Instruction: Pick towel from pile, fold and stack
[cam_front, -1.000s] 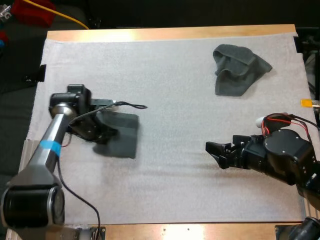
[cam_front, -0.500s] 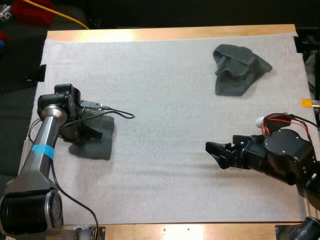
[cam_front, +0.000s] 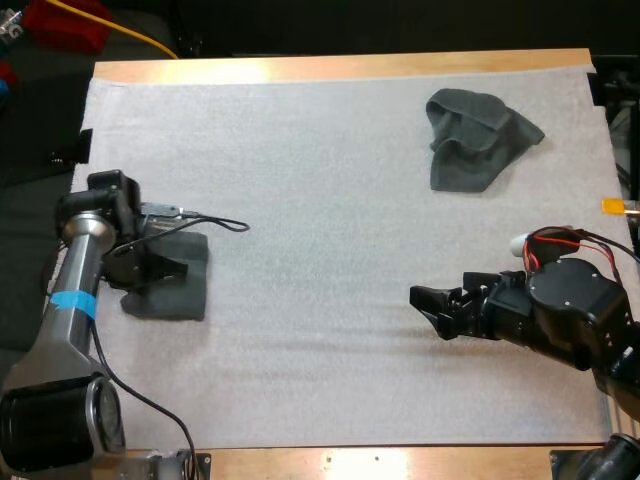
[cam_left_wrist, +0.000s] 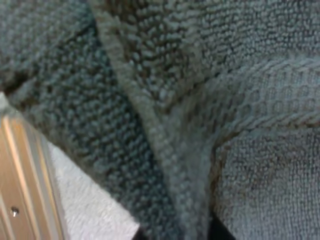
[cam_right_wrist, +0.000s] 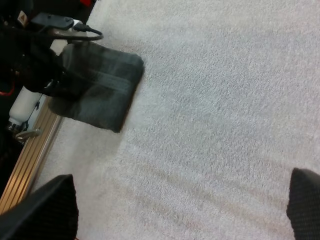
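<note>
In the high view two dark grey-green towels are counted on the white mat (cam_front: 330, 180): one crumpled towel (cam_front: 480, 135) at the far right and one folded towel (cam_front: 175, 295) near the mat's left edge. Two grippers are counted as well. The left gripper (cam_front: 160, 268) is seen on the folded towel's far left part, and the right gripper (cam_front: 428, 306) is held high over bare mat at the near right, well apart from both towels.

The weave of the folded towel is shown close up in the left wrist view, where a thick hemmed fold is pinched between the dark tips of the left gripper, so the towel is grasped. A strip of the table's ridged border is shown there just beyond the mat's edge.

In the right wrist view the right gripper's fingers (cam_right_wrist: 50, 207) are seen spread wide, released, with nothing but mat between them; the folded towel is seen farther off with the left gripper at it, beside the table's edge.

Compared with one second ago, the folded towel and the left gripper are found farther left, close to the mat's edge. The crumpled towel and the right gripper are unchanged.
</note>
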